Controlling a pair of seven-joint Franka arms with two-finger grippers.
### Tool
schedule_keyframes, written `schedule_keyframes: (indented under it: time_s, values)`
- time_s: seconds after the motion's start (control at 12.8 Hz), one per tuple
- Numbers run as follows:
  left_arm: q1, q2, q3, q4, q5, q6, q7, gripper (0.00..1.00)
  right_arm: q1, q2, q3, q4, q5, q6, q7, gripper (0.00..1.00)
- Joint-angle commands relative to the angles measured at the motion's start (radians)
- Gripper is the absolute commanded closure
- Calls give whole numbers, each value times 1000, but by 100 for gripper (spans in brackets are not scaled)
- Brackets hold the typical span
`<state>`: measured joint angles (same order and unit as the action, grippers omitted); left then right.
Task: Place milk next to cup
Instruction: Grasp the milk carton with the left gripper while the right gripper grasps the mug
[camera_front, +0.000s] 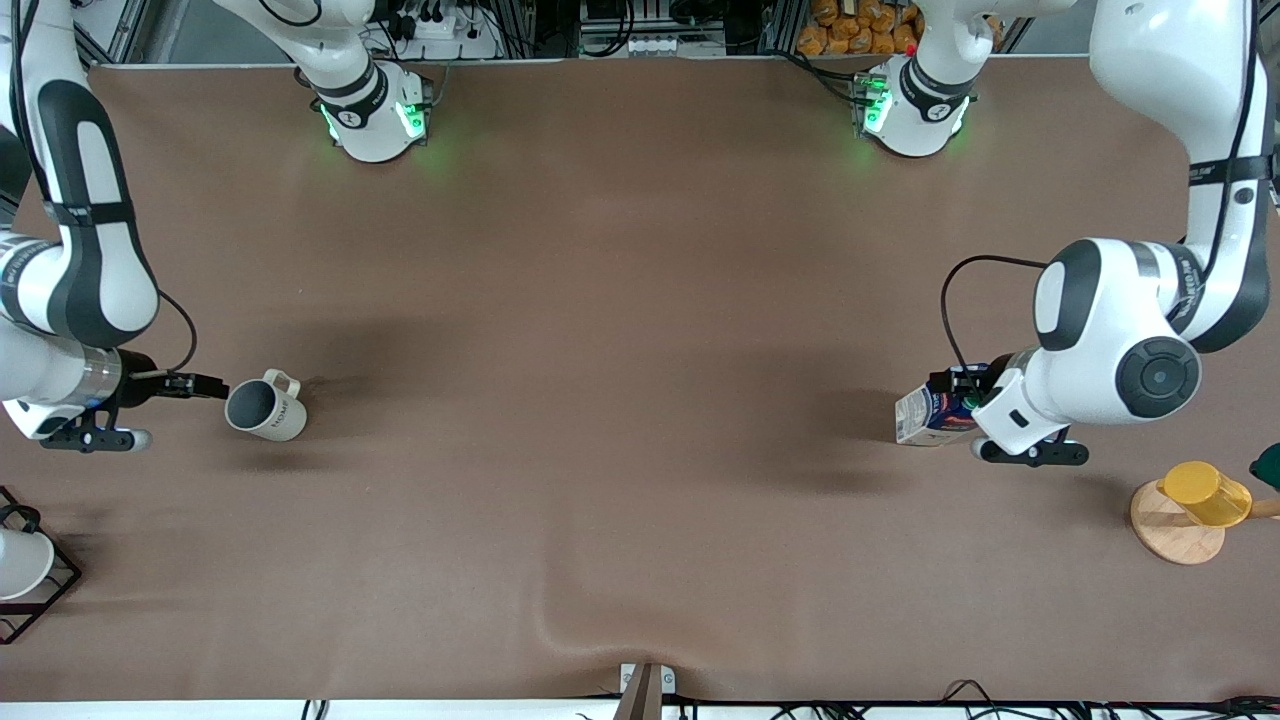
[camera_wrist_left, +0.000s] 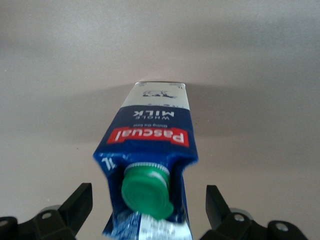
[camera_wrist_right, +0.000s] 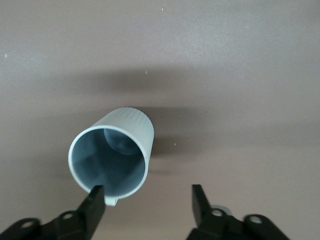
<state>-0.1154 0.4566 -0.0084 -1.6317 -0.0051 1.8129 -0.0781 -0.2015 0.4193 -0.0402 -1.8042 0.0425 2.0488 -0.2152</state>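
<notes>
Left wrist view: milk (camera_wrist_left: 150, 150) sat between left gripper (camera_wrist_left: 149, 207) fingers, cap end toward wrist, long axis running away from camera. Fingers spread wide, clear gap each side of carton, nothing gripped. Front view: milk (camera_front: 935, 412) at left arm's end of table, standing upright, under left gripper (camera_front: 975, 405). Cup (camera_front: 265, 405) well apart at right arm's end, mouth toward right gripper (camera_front: 205, 385). Right gripper (camera_wrist_right: 147, 200) open, empty, one finger just beside rim. Left arm nearer milk; carry runs along table toward cup.
</notes>
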Motion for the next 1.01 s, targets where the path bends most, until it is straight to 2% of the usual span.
schedule_keyframes:
  time_s: [0.0,0.08,0.16,0.23,0.31,0.47,0.62,0.78,0.93]
  values:
    - [5,25,-2,0,-3,26,-9,12,-13,6,11,-26,19,40,-21,44]
    - [5,33,-2,-2,-3,31,-8,48,-15,21,13,-32,19,62,-21,45]
    - [5,37,-1,1,-3,31,-8,79,-15,24,13,-47,20,92,-21,49]
    - [5,36,-1,4,-3,31,-8,98,-12,26,13,-66,19,121,-21,50]
    - [0,33,-1,9,-3,32,-12,100,-13,26,14,-78,20,148,-21,51]
    - [-6,25,2,27,-1,36,-12,100,-9,27,14,-87,22,156,-21,71]
    - [-3,4,1,39,-1,34,-12,100,-3,26,14,-87,43,148,-20,99]
    - [2,-24,-1,39,-3,32,-14,100,4,15,17,-84,46,137,-9,100]
    - [-7,-41,-1,44,-10,28,-37,100,31,0,22,-52,62,46,17,100]
